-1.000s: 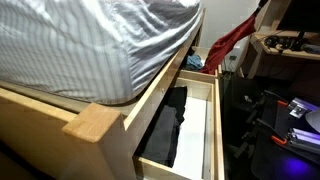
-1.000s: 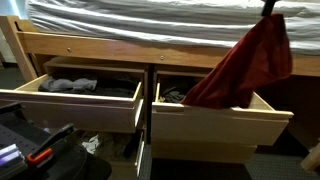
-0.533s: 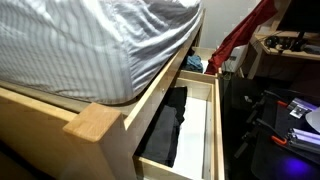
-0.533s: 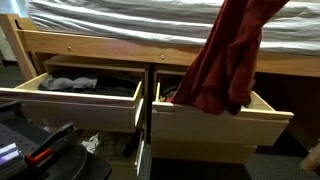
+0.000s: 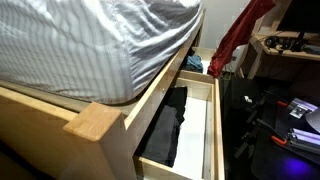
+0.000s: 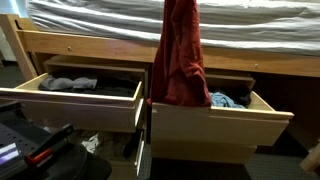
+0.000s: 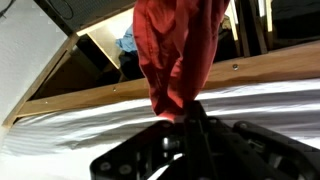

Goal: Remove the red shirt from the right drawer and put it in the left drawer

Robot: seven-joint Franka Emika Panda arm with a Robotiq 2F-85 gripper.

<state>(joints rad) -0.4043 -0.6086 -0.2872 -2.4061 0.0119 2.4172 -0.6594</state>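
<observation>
Wrist view looks along the gripper (image 7: 186,120); its fingers are pinched tight together on a bunched fold of the red shirt (image 7: 178,55). The cloth runs straight away from the fingertips in one long loose column. Past the shirt's far end and off to one side of the fingers lies the open right drawer (image 7: 95,60), with a blue cloth (image 7: 127,42) in it. The pale bed frame (image 7: 90,98) crosses between the fingers and that drawer, and the striped sheet (image 7: 70,135) lies closest to the fingers.

In both exterior views the fingers are out of frame above the top edge, so only the cloth below them shows. In an exterior view the red shirt (image 6: 180,55) hangs straight down from them in front of the bed, over the divide between the left drawer (image 6: 70,108) and the right drawer (image 6: 215,125); its lower end covers the right drawer's inner corner, and whether it touches the wood cannot be told. The blue cloth (image 6: 228,100) lies just beside that hem; a black garment (image 6: 90,85) lies in the left drawer, well to the side of the fingers' line. In an exterior view the red shirt (image 5: 238,38) hangs beyond the far end of the left drawer (image 5: 212,130); the black garment (image 5: 168,125) lies along its white floor.
</observation>
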